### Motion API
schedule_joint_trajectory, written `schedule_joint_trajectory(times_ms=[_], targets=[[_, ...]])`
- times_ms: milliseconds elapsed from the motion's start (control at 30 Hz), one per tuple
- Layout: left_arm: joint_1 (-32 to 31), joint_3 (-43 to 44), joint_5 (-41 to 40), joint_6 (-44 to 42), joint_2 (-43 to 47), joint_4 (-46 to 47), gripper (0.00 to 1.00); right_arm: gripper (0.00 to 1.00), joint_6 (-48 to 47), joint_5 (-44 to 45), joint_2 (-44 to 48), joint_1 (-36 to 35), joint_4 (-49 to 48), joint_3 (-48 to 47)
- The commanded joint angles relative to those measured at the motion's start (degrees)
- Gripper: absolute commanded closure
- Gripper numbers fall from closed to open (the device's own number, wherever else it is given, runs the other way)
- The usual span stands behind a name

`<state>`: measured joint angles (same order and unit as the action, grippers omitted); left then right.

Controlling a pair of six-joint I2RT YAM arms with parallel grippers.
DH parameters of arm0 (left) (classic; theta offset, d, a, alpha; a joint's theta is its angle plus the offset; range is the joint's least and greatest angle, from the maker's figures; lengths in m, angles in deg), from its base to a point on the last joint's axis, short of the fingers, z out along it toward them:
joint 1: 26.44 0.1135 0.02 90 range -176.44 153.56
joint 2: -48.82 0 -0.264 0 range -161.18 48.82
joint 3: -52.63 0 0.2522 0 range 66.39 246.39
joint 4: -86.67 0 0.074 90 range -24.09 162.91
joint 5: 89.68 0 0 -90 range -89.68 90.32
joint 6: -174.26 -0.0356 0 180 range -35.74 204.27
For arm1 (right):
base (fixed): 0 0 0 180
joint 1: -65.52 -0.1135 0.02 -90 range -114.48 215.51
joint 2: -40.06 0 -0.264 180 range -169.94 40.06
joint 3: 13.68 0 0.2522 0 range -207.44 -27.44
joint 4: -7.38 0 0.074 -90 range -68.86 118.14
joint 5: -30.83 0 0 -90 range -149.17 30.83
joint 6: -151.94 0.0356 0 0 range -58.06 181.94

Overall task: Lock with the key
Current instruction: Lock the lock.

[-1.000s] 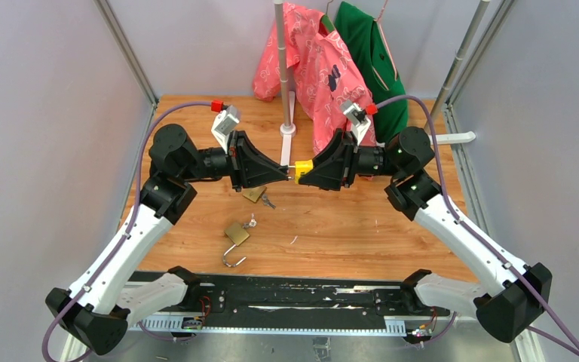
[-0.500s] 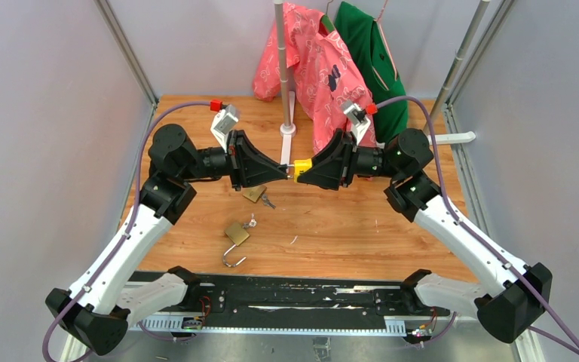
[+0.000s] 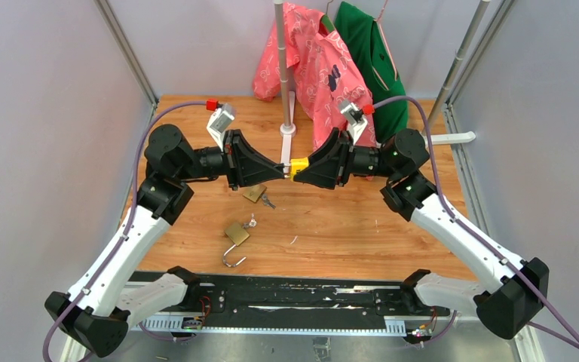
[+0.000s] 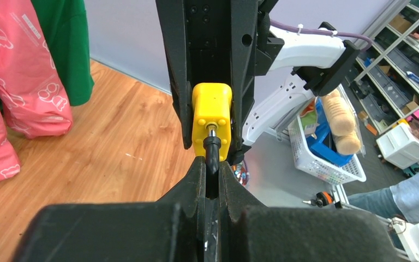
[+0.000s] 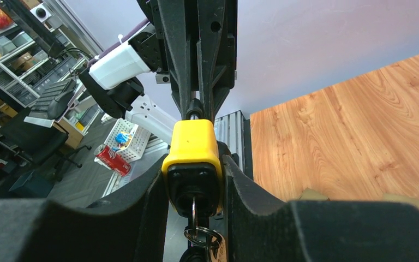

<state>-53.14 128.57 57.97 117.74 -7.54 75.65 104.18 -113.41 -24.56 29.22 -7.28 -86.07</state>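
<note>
Three padlocks are on show. One yellow padlock (image 3: 299,167) is held in mid-air where the two grippers meet. A brass padlock (image 3: 254,194) lies on the wooden table (image 3: 362,226) just beneath the left gripper (image 3: 283,170). A second brass padlock (image 3: 236,233), its hoop swung open, lies further towards that arm's base. Small loose keys (image 3: 268,201) sit just beside the first brass one.

The left gripper's fingers are pressed all but together, pinching the dark shackle (image 4: 211,152) that sticks out of the yellow body. The right gripper (image 5: 194,169) stands partly open, its two fingers clamped flat against opposite sides of the yellow padlock.

One key (image 5: 192,208) sits in the keyhole on the padlock's end face, between the right gripper's fingers and facing back towards its wrist. A key ring (image 5: 199,236) dangles from it.

The padlock's long axis runs level, straight from one gripper to the other. The shackle end points at the left gripper and the keyhole end at the right.

Beyond both grippers, one pink garment (image 3: 317,68) and one green garment (image 3: 369,53) hang at the far end of the table.
</note>
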Motion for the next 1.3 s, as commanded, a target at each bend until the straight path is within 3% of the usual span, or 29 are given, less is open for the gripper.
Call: schedule_joint_trajectory(times_ms=[0, 733, 900, 1133, 1267], targets=[[-2.73, 0.17, 1.77, 1.44, 0.05, 4.28, 1.00, 1.00, -2.45, 3.08, -3.82, -3.78, 0.78, -1.10], [-3.18, 0.05, 3.67, 5.16, -3.10, 7.73, 1.00, 1.00, -0.70, 3.02, -7.67, -4.04, -3.48, -2.70], [-3.10, 1.34, 6.02, 8.64, -5.49, 7.64, 1.00, 1.00, -5.24, 4.29, -6.60, -4.02, 1.64, -2.99], [-3.01, 2.13, 5.32, 6.02, -5.73, 3.29, 1.00, 1.00, -8.96, 4.90, -6.07, -4.02, 7.10, -5.36], [-3.09, 0.75, 2.52, 2.94, -3.64, 3.23, 1.00, 1.00, -6.85, 4.19, -6.62, -3.98, 4.94, -5.28]])
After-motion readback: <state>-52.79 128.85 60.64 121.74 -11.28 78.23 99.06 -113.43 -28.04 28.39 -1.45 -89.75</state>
